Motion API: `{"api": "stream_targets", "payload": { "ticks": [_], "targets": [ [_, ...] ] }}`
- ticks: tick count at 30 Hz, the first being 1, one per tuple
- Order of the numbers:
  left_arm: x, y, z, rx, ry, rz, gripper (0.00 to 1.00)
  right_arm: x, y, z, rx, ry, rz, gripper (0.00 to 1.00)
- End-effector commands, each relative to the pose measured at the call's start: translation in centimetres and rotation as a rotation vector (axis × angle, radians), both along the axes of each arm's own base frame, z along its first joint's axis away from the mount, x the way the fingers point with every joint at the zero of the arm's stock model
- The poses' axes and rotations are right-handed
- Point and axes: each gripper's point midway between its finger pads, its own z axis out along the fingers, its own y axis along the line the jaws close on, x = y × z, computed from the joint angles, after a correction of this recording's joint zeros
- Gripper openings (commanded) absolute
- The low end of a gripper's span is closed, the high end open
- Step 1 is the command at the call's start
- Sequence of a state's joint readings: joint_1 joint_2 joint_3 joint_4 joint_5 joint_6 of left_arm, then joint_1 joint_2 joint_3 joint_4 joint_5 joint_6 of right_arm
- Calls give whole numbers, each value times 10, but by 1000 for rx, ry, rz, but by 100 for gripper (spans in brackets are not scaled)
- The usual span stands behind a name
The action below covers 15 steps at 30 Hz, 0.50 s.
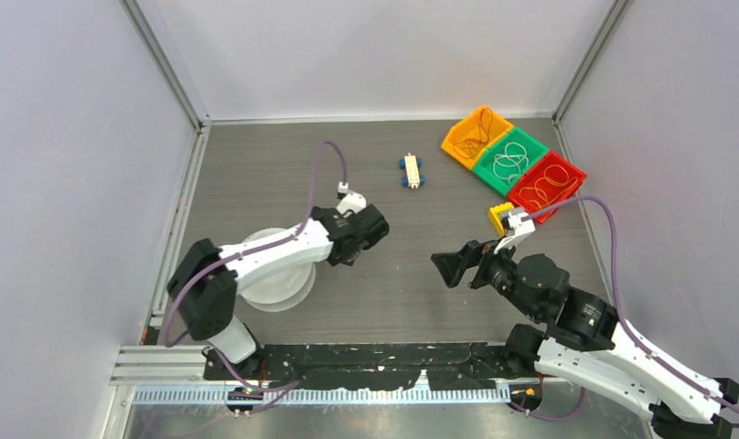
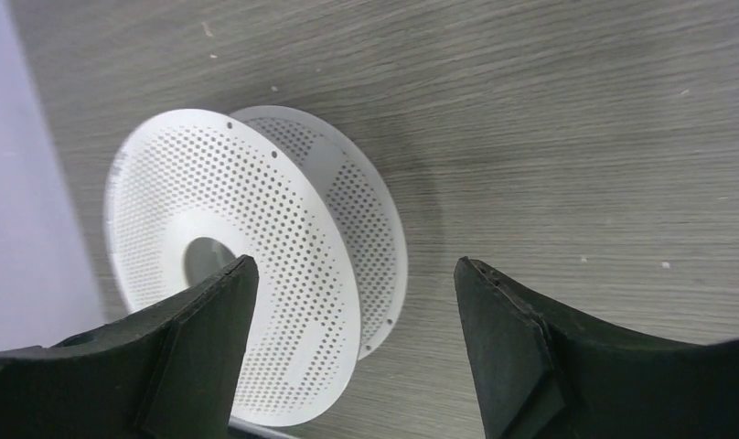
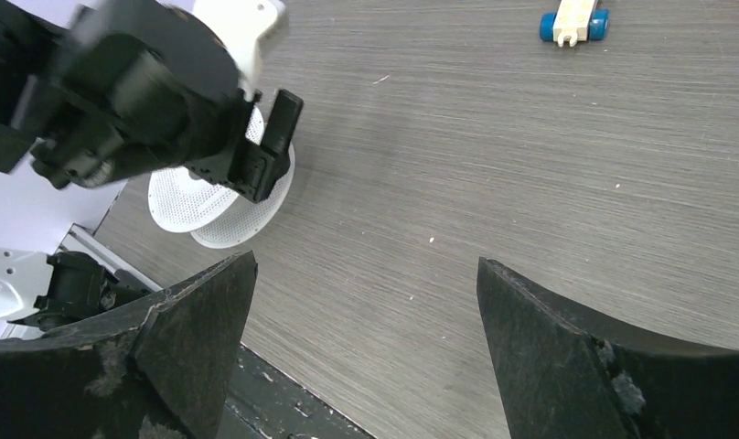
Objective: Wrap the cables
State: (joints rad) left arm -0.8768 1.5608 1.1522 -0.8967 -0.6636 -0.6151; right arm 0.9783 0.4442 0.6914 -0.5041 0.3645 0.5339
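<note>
The thin white cables (image 1: 510, 161) lie coiled in a green bin (image 1: 534, 151) at the back right; they show in neither wrist view. My left gripper (image 1: 375, 234) is open and empty, just right of a white perforated spool (image 1: 279, 285) that lies on the table. In the left wrist view the jaws (image 2: 355, 274) stand wide apart, with the spool (image 2: 256, 201) to their left. My right gripper (image 1: 457, 265) is open and empty over the table's middle right. Its wrist view shows wide jaws (image 3: 366, 270) above bare table and the spool (image 3: 178, 201) far off.
An orange bin (image 1: 457, 137) with dark wire and a red bin (image 1: 574, 176) with orange wire flank the green one. A small cream toy car with blue wheels (image 1: 412, 171) sits at the back centre (image 3: 574, 20). Grey walls enclose the table. A black strip (image 1: 366, 361) runs along the near edge.
</note>
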Motion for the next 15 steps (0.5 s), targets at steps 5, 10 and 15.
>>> {"api": "stream_targets", "payload": {
  "ticks": [5, 10, 15],
  "targets": [
    [-3, 38, 12, 493, -39, 20, 75, -5, -10, 14, 65, -36, -10, 97],
    [-4, 35, 1, 539, -29, 5, 66, -6, -17, 19, 62, -51, -27, 97],
    [-1, 40, 5, 639, -37, 15, 58, -7, -19, 21, 65, -52, -26, 97]
  ]
}}
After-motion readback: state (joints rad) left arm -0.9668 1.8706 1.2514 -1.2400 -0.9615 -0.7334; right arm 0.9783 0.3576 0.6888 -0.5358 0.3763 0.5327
